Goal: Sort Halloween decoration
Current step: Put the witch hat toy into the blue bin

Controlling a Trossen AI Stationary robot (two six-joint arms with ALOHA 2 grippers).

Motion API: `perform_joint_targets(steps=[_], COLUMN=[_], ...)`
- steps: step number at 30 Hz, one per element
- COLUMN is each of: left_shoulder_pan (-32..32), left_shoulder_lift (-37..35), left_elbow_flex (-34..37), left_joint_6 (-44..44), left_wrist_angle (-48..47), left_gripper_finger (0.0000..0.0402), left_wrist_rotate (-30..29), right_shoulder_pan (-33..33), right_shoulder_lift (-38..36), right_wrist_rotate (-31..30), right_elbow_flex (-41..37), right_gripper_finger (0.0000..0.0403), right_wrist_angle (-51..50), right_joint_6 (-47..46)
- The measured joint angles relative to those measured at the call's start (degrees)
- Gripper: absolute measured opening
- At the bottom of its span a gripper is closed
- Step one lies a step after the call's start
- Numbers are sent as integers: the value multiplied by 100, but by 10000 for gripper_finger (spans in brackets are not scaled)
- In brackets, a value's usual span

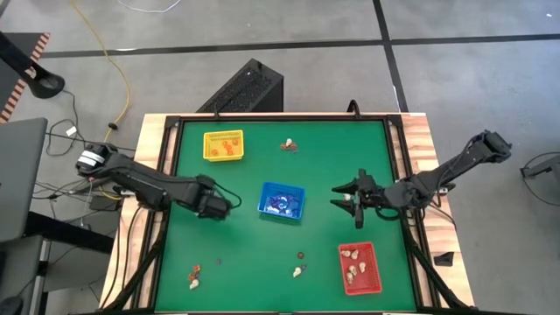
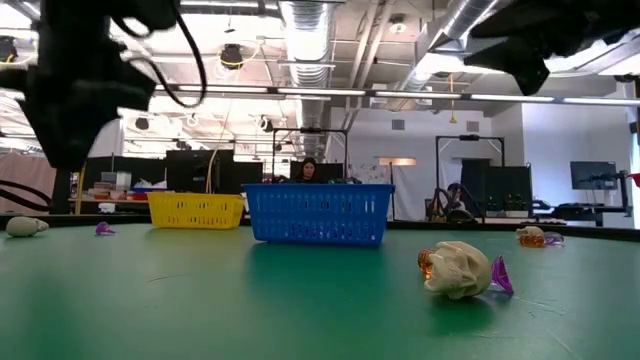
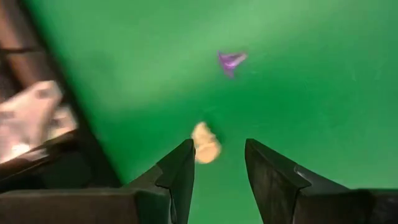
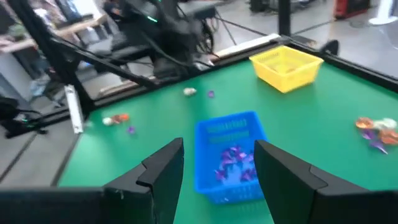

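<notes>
Trinkets [image 1: 194, 278] and trays [image 1: 282, 200] carry no readable writing.

No text, label, brand, number or sign can be read in any view — not on the trays, the arms or the room beyond.

The table has a green top [image 1: 262, 254] with pale wooden edges [image 1: 150, 149] and stands on a grey concrete floor [image 1: 289, 22] crossed by dark seams. A yellow cable [image 1: 116, 61] trails over the floor beside a black box [image 1: 245, 87] at the table's far edge. Beyond the table lies an open workshop with white walls [image 2: 420, 135], exposed silver ducts [image 2: 312, 30] and strip lights under the ceiling, dark monitors [image 2: 195, 170] on desks, and a person [image 2: 307, 170] seated behind.
</notes>
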State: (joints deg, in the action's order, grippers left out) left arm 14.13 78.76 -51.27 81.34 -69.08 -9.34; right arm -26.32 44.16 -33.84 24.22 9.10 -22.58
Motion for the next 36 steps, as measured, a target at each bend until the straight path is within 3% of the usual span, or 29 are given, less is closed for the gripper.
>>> perform_joint_targets(steps=[4, 15, 28, 31, 36], left_shoulder_pan=[-278, -367, -384, -384, -544], left_shoulder_lift=[0, -6, 0, 0, -2], left_elbow_flex=[532, 1295, 1233, 1043, 807], left_joint_6=[-316, -399, -838, -1209, -1766], left_wrist_angle=[675, 1229, 1242, 1256, 1714], left_gripper_finger=[132, 132, 132, 132, 132], left_wrist_rotate=[379, 886, 1067, 982, 226], right_shoulder_pan=[66, -75, -73, -62, 121], right_shoulder_lift=[0, 17, 17, 17, 17], right_wrist_rotate=[364, 422, 413, 405, 380], right_elbow_flex=[3, 3, 3, 3, 3], right_gripper_finger=[223, 223, 224, 224, 224], right_wrist_angle=[59, -291, -406, -401, -364], right_joint_6=[62, -94, -249, -248, -242])
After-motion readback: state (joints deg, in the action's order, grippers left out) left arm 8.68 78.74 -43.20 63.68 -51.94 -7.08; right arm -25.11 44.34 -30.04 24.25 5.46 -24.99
